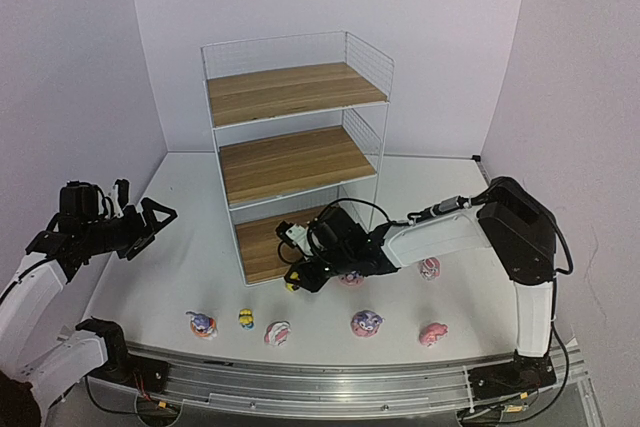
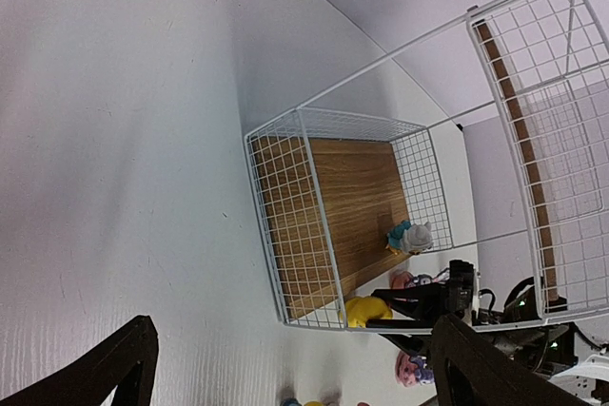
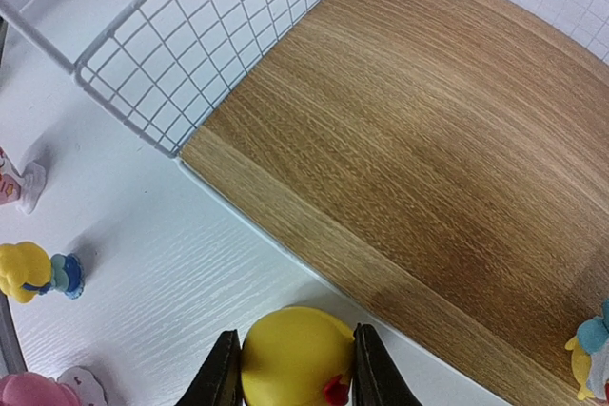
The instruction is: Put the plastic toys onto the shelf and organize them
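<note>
The shelf (image 1: 290, 137) stands at the back centre, a white wire rack with wooden boards. My right gripper (image 1: 298, 280) is low at the front edge of its bottom board (image 3: 428, 140), both fingers pressed against a yellow toy (image 3: 297, 358), the same yellow toy (image 2: 363, 311) showing in the left wrist view. A grey and teal toy (image 2: 411, 237) stands on the bottom board. Several toys sit along the table's front: a purple bunny (image 1: 202, 324), a small yellow one (image 1: 246, 318), a pink-and-white one (image 1: 277, 332), another bunny (image 1: 366, 323). My left gripper (image 1: 150, 222) hangs open at the far left.
More pink toys lie to the right, one (image 1: 433, 333) near the front and one (image 1: 429, 268) beside my right forearm. The shelf's wire side panel (image 3: 219, 35) is close to the left of my right gripper. Purple walls enclose the white table.
</note>
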{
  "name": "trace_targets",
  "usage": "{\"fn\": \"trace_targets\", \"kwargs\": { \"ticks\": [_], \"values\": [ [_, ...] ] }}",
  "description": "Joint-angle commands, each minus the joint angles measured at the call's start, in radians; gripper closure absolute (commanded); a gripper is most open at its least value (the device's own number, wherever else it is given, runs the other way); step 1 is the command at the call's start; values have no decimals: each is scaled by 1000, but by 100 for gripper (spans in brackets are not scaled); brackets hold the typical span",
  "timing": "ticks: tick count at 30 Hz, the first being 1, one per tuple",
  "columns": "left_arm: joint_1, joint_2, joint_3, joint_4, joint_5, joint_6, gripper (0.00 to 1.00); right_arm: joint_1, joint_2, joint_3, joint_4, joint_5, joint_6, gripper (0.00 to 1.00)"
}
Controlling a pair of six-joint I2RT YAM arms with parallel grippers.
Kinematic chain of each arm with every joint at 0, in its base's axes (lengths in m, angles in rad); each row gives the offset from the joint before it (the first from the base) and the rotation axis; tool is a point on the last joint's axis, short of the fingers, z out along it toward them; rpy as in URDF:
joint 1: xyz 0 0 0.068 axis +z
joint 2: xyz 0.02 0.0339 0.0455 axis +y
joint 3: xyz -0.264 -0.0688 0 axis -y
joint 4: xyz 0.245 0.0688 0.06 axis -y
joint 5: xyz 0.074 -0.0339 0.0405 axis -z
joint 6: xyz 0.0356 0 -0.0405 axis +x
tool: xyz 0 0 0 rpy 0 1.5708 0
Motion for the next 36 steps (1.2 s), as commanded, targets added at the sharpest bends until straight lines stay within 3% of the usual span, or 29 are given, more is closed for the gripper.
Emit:
{"fn": "trace_targets", "kwargs": {
  "ticks": [1,9,13,23,36],
  "values": [
    [4,-15,24,25,18,16,0,2,-49,-4,18,-5,52,87],
    [4,-25,23,21,4,12,0,2,-119,-23,14,18,215,94],
    [4,-26,22,20,0,9,0,3,-145,-28,4,105,287,94],
    [3,-23,24,18,-9,7,0,3,-113,13,-15,333,371,94],
    [4,-18,23,23,-12,8,0,8,-26,89,-15,395,359,94]
  ]
}}
